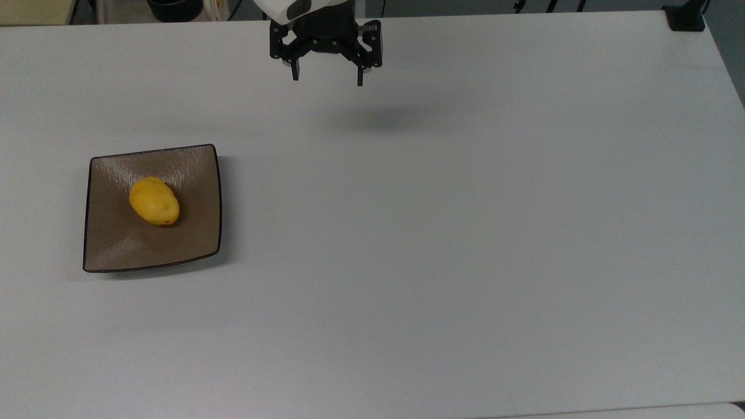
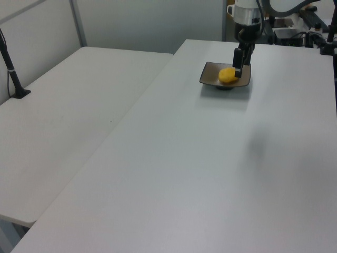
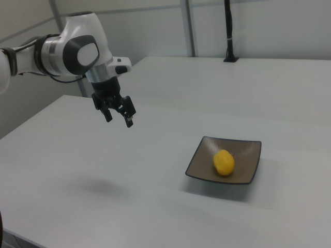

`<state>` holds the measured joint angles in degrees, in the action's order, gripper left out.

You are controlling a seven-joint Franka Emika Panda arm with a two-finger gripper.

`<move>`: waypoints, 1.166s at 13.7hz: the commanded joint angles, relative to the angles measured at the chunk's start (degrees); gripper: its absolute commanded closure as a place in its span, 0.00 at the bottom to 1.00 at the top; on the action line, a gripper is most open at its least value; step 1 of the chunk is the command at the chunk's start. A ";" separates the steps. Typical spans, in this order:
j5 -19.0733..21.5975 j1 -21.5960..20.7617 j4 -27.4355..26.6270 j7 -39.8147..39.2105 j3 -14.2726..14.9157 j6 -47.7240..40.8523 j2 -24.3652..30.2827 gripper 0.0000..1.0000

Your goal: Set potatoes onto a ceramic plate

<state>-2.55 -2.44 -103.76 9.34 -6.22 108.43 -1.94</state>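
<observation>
A small bright-yellow potato (image 1: 153, 201) lies on the square brown ceramic plate (image 1: 192, 244), at the top view's left; both also appear as potato (image 3: 223, 161) on plate (image 3: 248, 170) in the right view and potato (image 2: 226, 76) on plate (image 2: 209, 74) in the left view. My gripper (image 1: 327, 78) hangs open and empty high above the table near its far edge in the top view, well to the right of the plate. In the right view the gripper (image 3: 120, 120) is up in the air to the left of the plate.
The white table (image 1: 465, 233) stretches wide to the top view's right. A black clamp post (image 1: 685, 16) stands at its far right corner. A second white table (image 2: 68, 121) adjoins at the left view's left, with a black post (image 2: 13, 79) on it.
</observation>
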 commanded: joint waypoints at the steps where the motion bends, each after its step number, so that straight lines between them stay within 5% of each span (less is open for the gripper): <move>1: 1.32 -1.60 -1.36 -2.04 3.14 0.02 1.85 0.00; 7: 5.96 -1.25 -1.54 -6.34 4.81 -1.56 2.73 0.00; 11: 6.15 -4.32 -1.71 -6.44 8.41 -2.00 3.43 0.00; 16: 6.15 -4.07 -1.62 -6.35 8.51 -2.35 3.70 0.00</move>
<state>2.43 -5.46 -103.95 4.53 0.93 107.63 -0.25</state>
